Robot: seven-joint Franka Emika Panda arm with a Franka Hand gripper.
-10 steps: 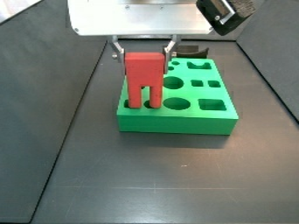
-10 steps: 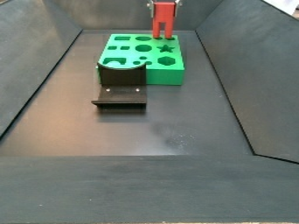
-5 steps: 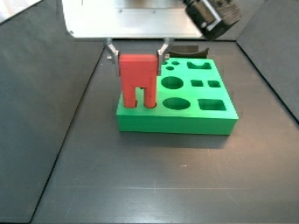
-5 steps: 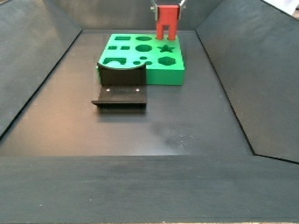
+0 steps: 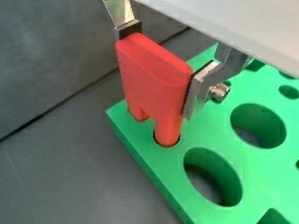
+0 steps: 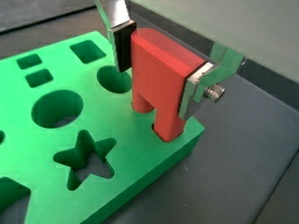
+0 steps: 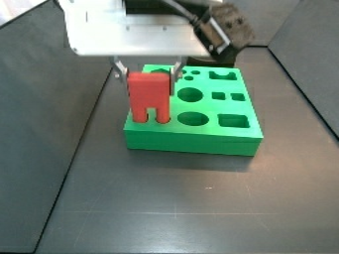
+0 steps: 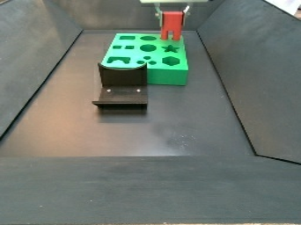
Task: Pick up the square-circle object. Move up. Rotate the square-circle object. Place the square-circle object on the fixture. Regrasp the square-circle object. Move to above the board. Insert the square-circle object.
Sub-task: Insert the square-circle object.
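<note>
One red square-circle object [image 5: 152, 83], clamped in end effector [image 5: 158, 63], prongs in board [image 5: 233, 175] corner holes.

Prob. a robot lab test cell: dark-walled bin [image 8: 47, 79], fixture [image 8: 121, 85], green board [image 8: 129, 63].

The red square-circle object [image 5: 153, 83] is standing upright in the pincer [image 5: 163, 63], prongs dipping into the green board [image 7: 199, 137] at its corner; the dark fixture [image 8: 121, 85] is sitting just beside the board.
</note>
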